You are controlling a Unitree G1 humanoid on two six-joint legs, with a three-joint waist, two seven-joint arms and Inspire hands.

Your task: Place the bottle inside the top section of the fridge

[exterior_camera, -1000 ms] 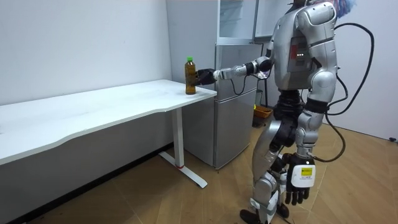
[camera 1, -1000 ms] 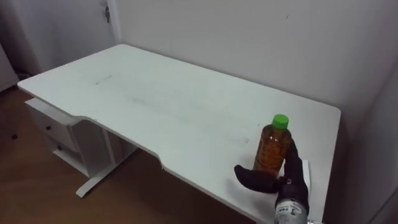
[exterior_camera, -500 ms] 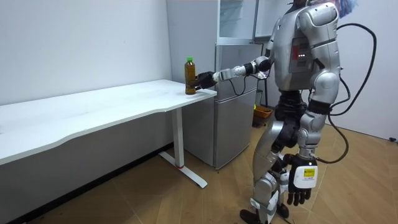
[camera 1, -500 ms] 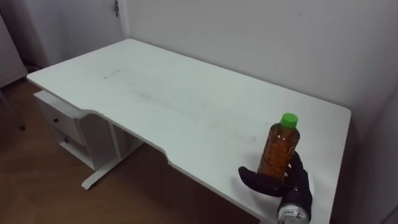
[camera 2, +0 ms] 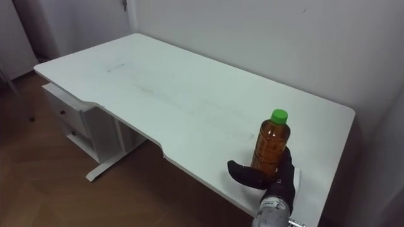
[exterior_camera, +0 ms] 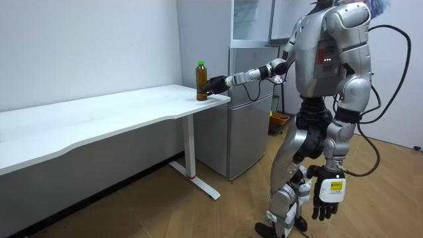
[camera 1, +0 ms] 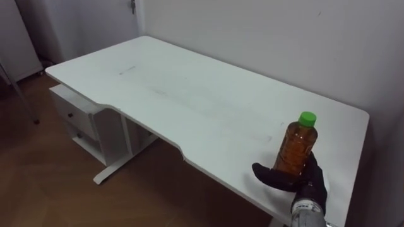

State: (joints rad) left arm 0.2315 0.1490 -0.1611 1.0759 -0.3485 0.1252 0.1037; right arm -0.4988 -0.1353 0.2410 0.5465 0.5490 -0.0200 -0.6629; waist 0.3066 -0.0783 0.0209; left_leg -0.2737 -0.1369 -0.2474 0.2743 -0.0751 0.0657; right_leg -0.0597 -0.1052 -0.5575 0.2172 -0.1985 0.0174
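Observation:
An amber bottle (camera 1: pixel 295 150) with a green cap stands upright near the right end of the white table (camera 1: pixel 189 94), close to its front edge. My right hand (camera 1: pixel 298 183) comes in from the lower right and is open around the bottle's lower part, thumb on the left and fingers behind. In the room view the bottle (exterior_camera: pixel 201 82) stands at the table's end, with the right hand (exterior_camera: pixel 215 84) stretched out to it. My left hand (exterior_camera: pixel 328 197) hangs by my leg with relaxed fingers. The fridge (exterior_camera: pixel 249 106) stands just beyond the table's end, its upper door open.
A white drawer unit (camera 1: pixel 74 116) sits under the table's left part. A wall runs behind the table. I stand on wooden floor (exterior_camera: pixel 198 218) in front of the fridge, an arm's length from the table's end.
The eye view has shifted, so the table sits further right in the picture. My body has swayed toward the room view's right and the left hand swung with it. The bottle stays on the table.

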